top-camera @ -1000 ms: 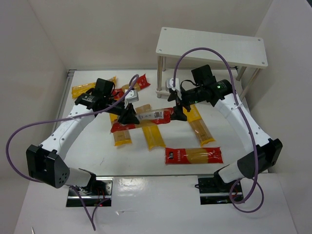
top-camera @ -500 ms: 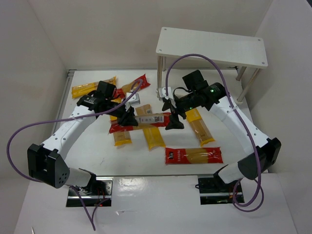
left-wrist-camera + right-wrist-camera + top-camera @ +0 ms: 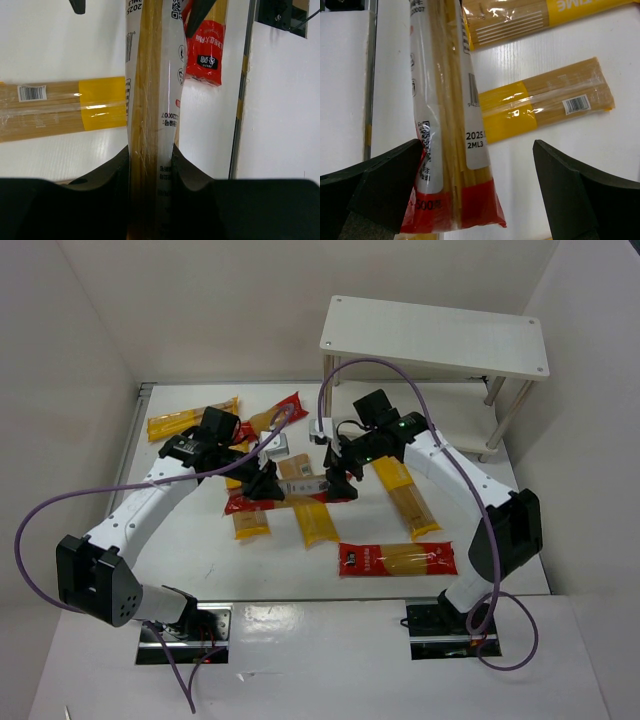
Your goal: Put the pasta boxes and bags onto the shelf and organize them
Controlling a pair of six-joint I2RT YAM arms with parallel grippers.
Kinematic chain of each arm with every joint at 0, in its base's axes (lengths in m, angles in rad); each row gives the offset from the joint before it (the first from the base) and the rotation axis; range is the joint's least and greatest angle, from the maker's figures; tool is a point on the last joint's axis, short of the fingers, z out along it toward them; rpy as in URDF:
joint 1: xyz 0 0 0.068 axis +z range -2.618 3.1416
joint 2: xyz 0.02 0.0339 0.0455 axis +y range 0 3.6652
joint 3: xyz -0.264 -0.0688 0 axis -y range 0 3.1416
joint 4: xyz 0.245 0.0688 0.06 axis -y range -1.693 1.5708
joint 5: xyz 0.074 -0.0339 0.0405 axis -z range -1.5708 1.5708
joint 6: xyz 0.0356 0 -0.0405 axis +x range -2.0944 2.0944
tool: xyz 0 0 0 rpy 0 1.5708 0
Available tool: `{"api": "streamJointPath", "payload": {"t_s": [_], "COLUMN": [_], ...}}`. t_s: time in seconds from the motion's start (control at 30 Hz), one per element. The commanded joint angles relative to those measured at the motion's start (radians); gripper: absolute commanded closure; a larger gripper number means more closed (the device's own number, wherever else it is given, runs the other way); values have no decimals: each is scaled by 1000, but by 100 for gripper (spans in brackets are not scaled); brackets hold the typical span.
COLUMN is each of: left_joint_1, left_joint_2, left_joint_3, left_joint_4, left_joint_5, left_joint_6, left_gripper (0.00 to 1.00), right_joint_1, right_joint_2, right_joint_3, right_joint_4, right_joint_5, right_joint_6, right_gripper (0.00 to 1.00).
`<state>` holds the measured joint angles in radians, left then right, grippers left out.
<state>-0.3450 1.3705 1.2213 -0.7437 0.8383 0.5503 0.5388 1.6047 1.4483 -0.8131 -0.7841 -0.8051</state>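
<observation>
My left gripper (image 3: 262,483) is shut on a long red spaghetti packet (image 3: 300,485) near its left end, with the packet pinched between the fingers (image 3: 120,170) in the left wrist view (image 3: 150,100). My right gripper (image 3: 335,470) is open, its jaws on either side of the packet's red right end (image 3: 445,150), which lies against the left finger (image 3: 385,175). Other packets lie on the table: yellow ones (image 3: 190,421) (image 3: 313,518) (image 3: 408,495) and red ones (image 3: 283,410) (image 3: 397,559). The shelf (image 3: 435,335) stands at the back right, nothing visible on its top board.
A silver shelf leg (image 3: 328,400) stands just behind my right gripper. A yellow packet (image 3: 250,522) lies under the held one. White walls enclose the table on the left, back and right. The table's near edge (image 3: 242,100) shows in the left wrist view.
My right arm has swung left, away from the shelf, until its open jaws straddle the right end of the red packet. My left gripper has kept hold of the packet, barely moving.
</observation>
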Motion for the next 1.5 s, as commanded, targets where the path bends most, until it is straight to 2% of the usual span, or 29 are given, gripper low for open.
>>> {"api": "streamJointPath", "payload": {"t_s": [0.0,0.2,0.4,0.43,0.47,0.5,0.53,0.67,0.8,0.83,0.9,0.93,0.97,1.1,1.2,1.23,1.27,1.37,1.47], "left_joint_1": [-11,-11,-11,-11,-11,-11,-11,-11,4,4,34,44,53,77,97,109,109,127,162], "left_joint_2": [-57,-67,-67,-67,-67,-67,-67,-79,-112,-128,-139,-163,-172,-218,-260,-269,-284,-298,-318], "left_joint_3": [63,72,90,90,90,90,90,90,90,90,90,90,90,90,67,37,15,-78,-153], "left_joint_4": [43,43,43,43,53,53,64,73,92,108,125,125,125,106,127,153,170,230,260], "left_joint_5": [122,131,140,140,140,140,140,150,105,93,56,35,21,-80,-269,-336,-463,-657,-706], "left_joint_6": [16,16,16,16,16,16,5,-4,-49,-64,-101,-111,-112,-148,-219,-243,-283,-342,-374], "left_gripper": [100,100,100,100,100,100,100,100,100,97,81,67,59,38,23,20,19,18,18], "right_joint_1": [1,23,131,150,170,208,219,265,218,189,159,130,115,81,56,56,41,41,21], "right_joint_2": [38,96,165,200,224,244,268,247,158,144,112,101,89,23,-48,-78,-91,-120,-140], "right_joint_3": [61,81,92,92,112,112,91,24,-28,-38,-48,-60,-60,-97,-121,-132,-132,-153,-193], "right_joint_4": [82,39,-37,-79,-107,-98,-34,77,198,210,238,253,273,313,350,350,360,380,399], "right_joint_5": [6,17,35,36,25,25,25,14,28,51,78,88,88,129,149,149,164,216,241], "right_joint_6": [21,1,-75,-92,-117,-67,-25,50,148,177,195,222,233,265,294,303,303,314,323], "right_gripper": [1,1,2,15,51,90,100,100,100,100,100,100,100,100,100,100,100,100,100]}}
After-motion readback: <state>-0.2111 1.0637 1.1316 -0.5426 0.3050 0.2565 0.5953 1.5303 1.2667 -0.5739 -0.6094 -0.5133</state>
